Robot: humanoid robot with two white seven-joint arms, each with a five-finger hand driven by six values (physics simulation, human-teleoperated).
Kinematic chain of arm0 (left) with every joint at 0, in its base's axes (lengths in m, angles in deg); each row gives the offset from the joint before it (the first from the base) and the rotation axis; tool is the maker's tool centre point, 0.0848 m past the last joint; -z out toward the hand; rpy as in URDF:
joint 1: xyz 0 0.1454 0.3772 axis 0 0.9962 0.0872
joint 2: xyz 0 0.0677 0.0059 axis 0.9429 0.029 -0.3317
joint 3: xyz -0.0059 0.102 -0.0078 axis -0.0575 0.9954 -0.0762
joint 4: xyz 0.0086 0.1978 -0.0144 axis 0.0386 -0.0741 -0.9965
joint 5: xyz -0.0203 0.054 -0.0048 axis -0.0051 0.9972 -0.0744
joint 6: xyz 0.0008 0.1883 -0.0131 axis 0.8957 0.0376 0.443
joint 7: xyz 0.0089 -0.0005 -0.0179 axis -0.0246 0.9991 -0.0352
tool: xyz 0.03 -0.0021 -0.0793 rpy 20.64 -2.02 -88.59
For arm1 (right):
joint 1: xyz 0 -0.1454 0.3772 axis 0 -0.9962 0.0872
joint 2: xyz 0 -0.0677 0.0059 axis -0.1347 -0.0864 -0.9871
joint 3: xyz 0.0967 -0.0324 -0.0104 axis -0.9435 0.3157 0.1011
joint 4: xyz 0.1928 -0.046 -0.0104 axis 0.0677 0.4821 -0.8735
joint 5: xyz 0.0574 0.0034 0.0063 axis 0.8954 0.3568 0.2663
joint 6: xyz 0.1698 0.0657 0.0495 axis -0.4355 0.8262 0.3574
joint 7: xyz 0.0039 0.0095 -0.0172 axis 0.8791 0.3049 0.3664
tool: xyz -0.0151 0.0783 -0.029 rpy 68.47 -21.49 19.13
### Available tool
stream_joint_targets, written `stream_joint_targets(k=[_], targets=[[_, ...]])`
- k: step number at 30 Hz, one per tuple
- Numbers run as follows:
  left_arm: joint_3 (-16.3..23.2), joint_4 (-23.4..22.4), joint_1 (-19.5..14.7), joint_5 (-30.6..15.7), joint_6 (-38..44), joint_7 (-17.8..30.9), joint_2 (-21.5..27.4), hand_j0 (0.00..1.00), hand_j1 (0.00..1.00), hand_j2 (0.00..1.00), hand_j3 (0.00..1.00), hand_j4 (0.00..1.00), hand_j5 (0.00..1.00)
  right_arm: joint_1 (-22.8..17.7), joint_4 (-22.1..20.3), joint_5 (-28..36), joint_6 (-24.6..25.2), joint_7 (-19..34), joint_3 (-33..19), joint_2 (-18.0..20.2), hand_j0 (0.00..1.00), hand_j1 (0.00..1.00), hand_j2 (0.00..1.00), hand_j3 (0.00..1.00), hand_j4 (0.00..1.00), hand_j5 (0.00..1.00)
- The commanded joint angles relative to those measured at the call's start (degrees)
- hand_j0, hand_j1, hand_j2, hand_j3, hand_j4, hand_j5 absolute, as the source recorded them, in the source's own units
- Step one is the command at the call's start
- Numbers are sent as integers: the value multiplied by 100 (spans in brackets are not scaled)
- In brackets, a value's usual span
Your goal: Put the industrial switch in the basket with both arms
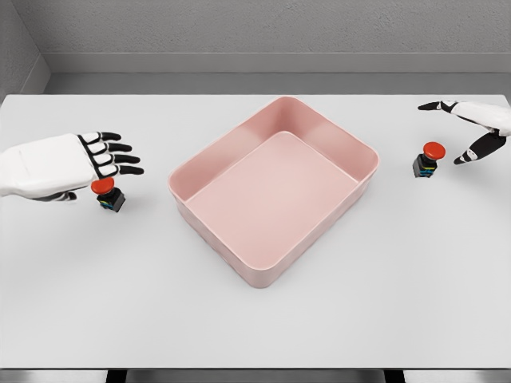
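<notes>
Below the left hand (76,163), whose fingers are extended and grasp nothing, one red-capped switch (108,194) is located. Beside the spread, empty right hand (471,128), a second switch (428,159) is seen; the pink basket (363,171) is positioned between both hands.

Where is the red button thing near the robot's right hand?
In the head view, the right switch sits on the table's right side, between the pink basket and the open right hand, untouched.
</notes>
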Motion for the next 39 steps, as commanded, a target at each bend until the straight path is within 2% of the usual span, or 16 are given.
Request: stream_joint_targets(k=[1,6,9,13,17,20,22,27,38,39], targets=[[-2,14,0,45,3,161,-8,100,100,100,100,100,100,0,-3,38,14,-2,-9,4,100,100,100,100,100,100],[7,-30,-26,124,3,179,-210,100,100,100,100,100,100,9,6,38,14,-2,69,31,100,100,100,100,100,100],[42,-56,-26,203,3,179,-359,100,100,100,100,100,100,26,15,38,14,-11,369,101,100,100,100,100,100,100],[455,-294,-237,291,3,179,-412,100,100,100,100,100,100,114,-47,30,14,-134,439,215,100,100,100,100,100,100],[525,-505,-237,291,3,214,-429,100,100,100,100,100,100,176,-346,-49,14,-72,439,224,100,100,100,100,100,100],[543,-584,-308,282,3,346,-421,100,100,100,100,100,100,220,-688,-392,14,-116,448,215,100,100,100,100,100,100],[543,-610,-308,282,3,346,-430,100,100,100,100,100,100,211,-741,-445,14,-81,474,215,100,100,100,100,100,100],[631,-681,-325,10,3,337,-430,100,100,100,100,100,100,193,-776,-559,14,-81,615,215,100,100,100,100,100,100],[684,-1480,-580,80,3,354,-1054,100,100,100,100,100,100,62,-724,-673,14,-107,658,251,100,100,100,100,100,100],[798,-1498,-598,80,3,354,-1054,100,100,100,100,100,100,53,-732,-682,14,-116,658,251,100,100,100,100,100,100]])
